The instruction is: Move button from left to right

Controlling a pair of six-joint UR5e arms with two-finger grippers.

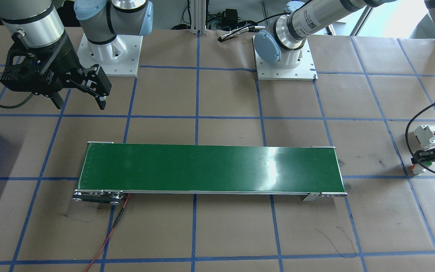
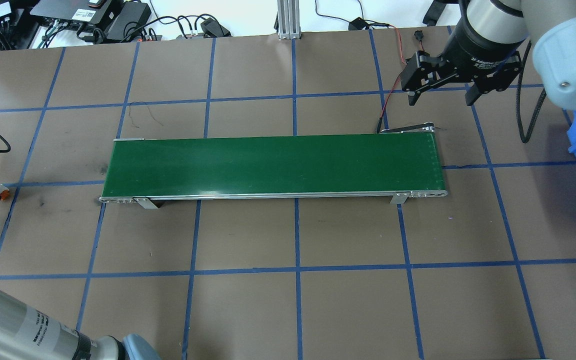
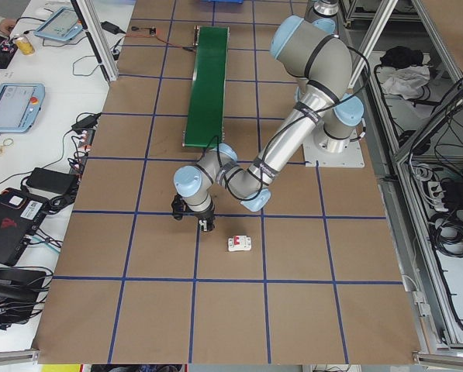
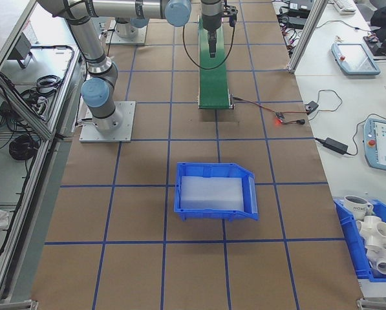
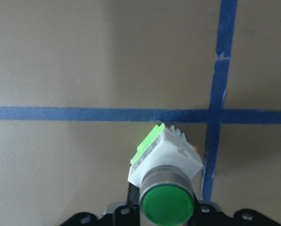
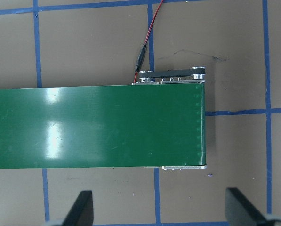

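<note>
Two grippers, one button, one circuit breaker, one conveyor. Left gripper [image 1: 421, 155] is sitting low at the table's left end, fingers clamped on the button [image 5: 166, 181]: green cap facing the wrist camera, white body behind it, over a blue tape cross. Circuit breaker [image 1: 426, 136] is lying just beside it, at 12 o'clock in the front view. Right gripper [image 2: 440, 87] is hovering with fingers wide apart, holding nothing, above the green conveyor belt's [image 2: 273, 165] right end.
</note>
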